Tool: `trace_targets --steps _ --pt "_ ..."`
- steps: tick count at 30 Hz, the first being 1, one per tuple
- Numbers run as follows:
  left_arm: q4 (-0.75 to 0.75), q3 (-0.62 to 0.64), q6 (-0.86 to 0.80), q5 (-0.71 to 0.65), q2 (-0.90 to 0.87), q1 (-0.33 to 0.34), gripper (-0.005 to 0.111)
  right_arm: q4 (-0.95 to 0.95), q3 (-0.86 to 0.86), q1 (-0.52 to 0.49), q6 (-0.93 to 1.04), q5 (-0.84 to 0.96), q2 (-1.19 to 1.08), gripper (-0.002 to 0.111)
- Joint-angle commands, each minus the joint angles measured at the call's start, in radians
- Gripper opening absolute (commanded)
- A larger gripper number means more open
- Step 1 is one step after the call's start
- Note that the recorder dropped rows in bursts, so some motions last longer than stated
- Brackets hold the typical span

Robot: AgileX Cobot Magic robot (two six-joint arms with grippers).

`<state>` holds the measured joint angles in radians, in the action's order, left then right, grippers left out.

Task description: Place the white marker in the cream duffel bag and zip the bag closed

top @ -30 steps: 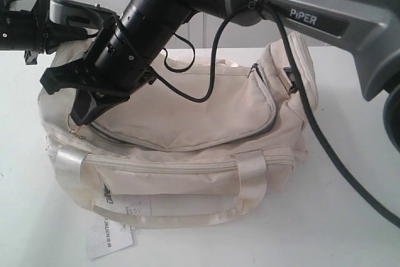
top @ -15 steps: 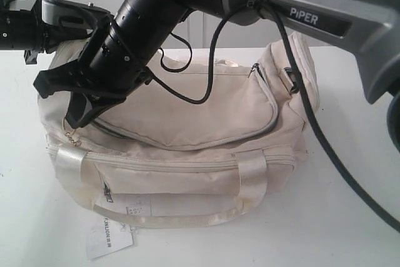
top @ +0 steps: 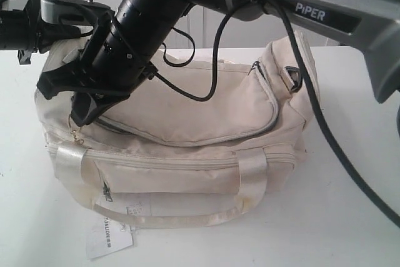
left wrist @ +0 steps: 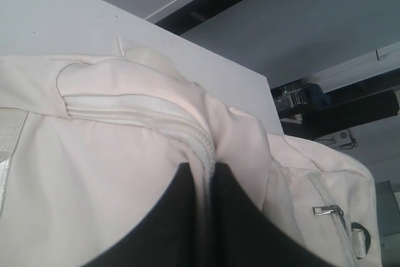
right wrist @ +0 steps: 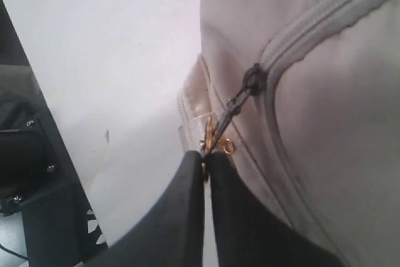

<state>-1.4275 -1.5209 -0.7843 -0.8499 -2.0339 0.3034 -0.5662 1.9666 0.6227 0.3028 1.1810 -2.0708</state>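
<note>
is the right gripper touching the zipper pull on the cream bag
Touching. The right wrist view shows the right gripper pinched shut on the end of the zipper pull of the cream duffel bag.

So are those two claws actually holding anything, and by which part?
Both are. The right gripper pinches the zipper pull of the cream duffel bag by its tip; the left gripper pinches a fabric fold beside the zipper.

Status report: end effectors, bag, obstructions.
Left end effector pinching fold of cream satin duffel bag. Right end effector shut on its dark chain zipper pull. White marker not in view. Black cable hangs over bag.
</note>
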Motion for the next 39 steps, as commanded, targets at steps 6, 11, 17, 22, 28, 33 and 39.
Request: trace_targets --steps 6,11,17,22,28,33,39 --pt "-0.066 -0.007 0.000 0.010 0.002 0.012 0.000 0.036 -0.072 0.017 -0.011 0.040 0.042 0.000" --pt "-0.060 -0.007 -0.020 0.006 0.002 0.012 0.000 0.053 -0.072 0.017 -0.011 0.040 0.057 0.000" --pt "0.026 -0.016 0.009 -0.133 0.011 0.067 0.066 0.094 -0.072 0.017 -0.019 0.040 0.055 0.000" --pt "0.292 -0.014 0.154 -0.209 0.142 0.151 0.072 0.094 -0.072 0.017 -0.011 0.040 0.055 0.000" --pt "0.383 0.170 0.162 -0.175 0.342 0.141 0.072 0.094 -0.072 0.017 0.008 0.040 0.055 0.000" --pt "0.392 0.343 0.157 -0.141 0.445 0.115 0.072 0.094 -0.072 0.017 0.021 0.037 0.055 0.000" --pt "0.386 0.517 0.127 -0.032 0.523 0.069 0.072 0.094 -0.072 0.017 0.035 0.020 0.055 0.000"
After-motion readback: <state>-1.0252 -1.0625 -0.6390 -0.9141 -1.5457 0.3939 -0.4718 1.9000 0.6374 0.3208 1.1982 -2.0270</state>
